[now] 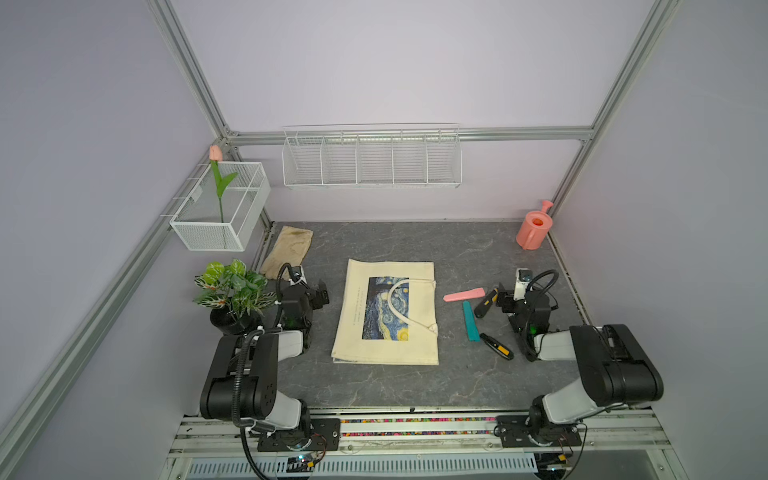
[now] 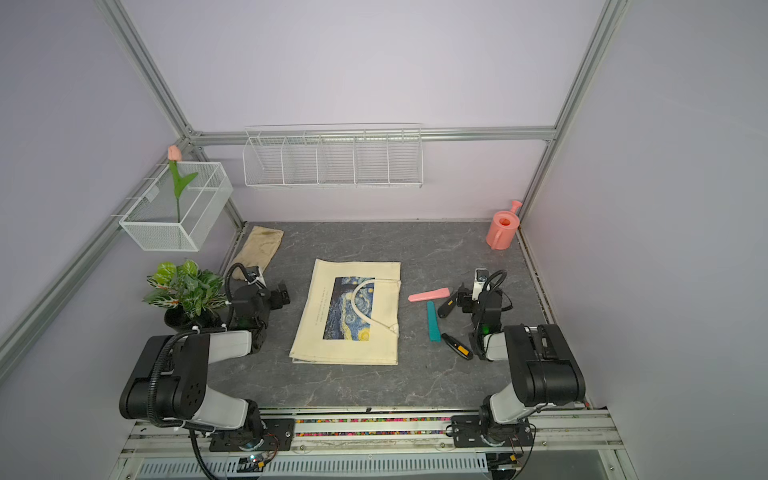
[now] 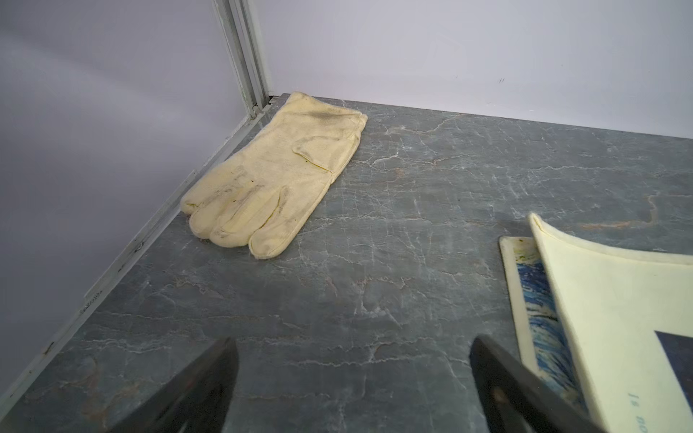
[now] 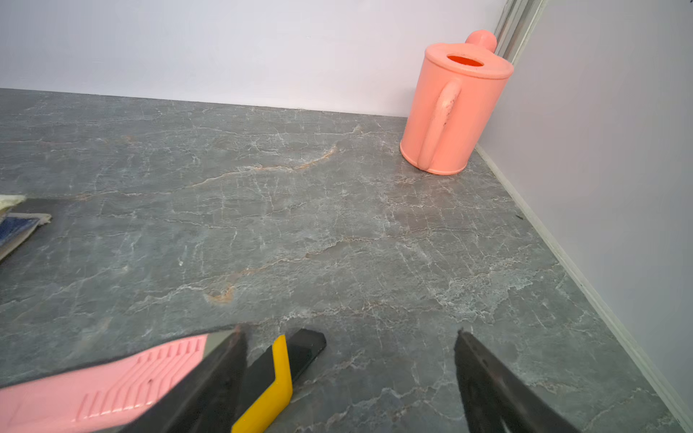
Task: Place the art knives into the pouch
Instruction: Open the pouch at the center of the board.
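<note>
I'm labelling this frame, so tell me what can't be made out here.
Pouch lettering: too small to read in both top views.
Black-and-yellow knife by the right end effector: cut off by the frame edge in the right wrist view.
Pink knife: cut off there too, a finger across its end.

cream pouch (image 1: 386, 345) lying flat, art knives (image 1: 463, 295) beside

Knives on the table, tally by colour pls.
Pink knife: 1
Teal knife: 1
Black-and-yellow knives: 2
Total: 4
</note>
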You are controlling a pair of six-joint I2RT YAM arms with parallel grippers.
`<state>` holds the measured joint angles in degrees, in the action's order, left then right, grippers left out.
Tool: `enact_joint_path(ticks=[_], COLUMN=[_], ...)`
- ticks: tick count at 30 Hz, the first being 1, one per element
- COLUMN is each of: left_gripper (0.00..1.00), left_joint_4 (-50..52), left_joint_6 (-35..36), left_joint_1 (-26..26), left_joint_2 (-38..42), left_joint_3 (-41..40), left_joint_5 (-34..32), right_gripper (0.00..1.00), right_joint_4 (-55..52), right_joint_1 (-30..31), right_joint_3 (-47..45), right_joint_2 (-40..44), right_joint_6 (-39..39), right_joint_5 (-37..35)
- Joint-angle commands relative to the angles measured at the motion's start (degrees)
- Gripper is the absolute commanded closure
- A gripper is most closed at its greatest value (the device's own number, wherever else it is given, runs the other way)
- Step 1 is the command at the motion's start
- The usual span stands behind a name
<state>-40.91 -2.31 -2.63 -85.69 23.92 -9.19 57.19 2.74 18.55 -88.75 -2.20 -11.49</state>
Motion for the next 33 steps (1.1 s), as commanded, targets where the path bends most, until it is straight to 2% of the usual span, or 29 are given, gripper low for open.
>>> enact_joint_path(ticks=[1,24,26,28,30,33], left_gripper=[0.01,0.01,0.01,0.01,0.01,0.01], left_joint_4=[-1.55,-1.61,-2.20,-5.12,-4.91,3.19], left_joint_6=[0.88,0.77,0.77,1.47,2.05,2.14], left_joint_1=[0.23,0.33,0.19,0.01,-1.46,-2.94], left_joint_2=[-0.72,-0.78,-0.65,1.10,6.43,16.25], left_joint_3=[1.32,1.32,0.96,-0.89,-3.38,-2.77], left_joint_5=[-0.62,-0.67,-1.44,-1.66,-4.93,-7.17], right_gripper=[0.11,0.11,0.11,0.11,0.11,0.11], right_joint_4=[0.45,0.38,1.88,2.31,-1.00,-8.82], right_joint_1=[-0.28,-0.26,0.30,0.56,1.66,2.77], right_joint_3=[0.53,0.62,0.06,-0.90,-1.23,-0.75], right_joint_2=[-0.31,-0.28,-0.29,1.28,5.97,15.28], right_joint_6=[-0.88,-0.87,-0.44,0.04,-0.51,-0.92], right_joint_5=[0.63,0.60,-3.28,-5.22,-7.61,-10.73])
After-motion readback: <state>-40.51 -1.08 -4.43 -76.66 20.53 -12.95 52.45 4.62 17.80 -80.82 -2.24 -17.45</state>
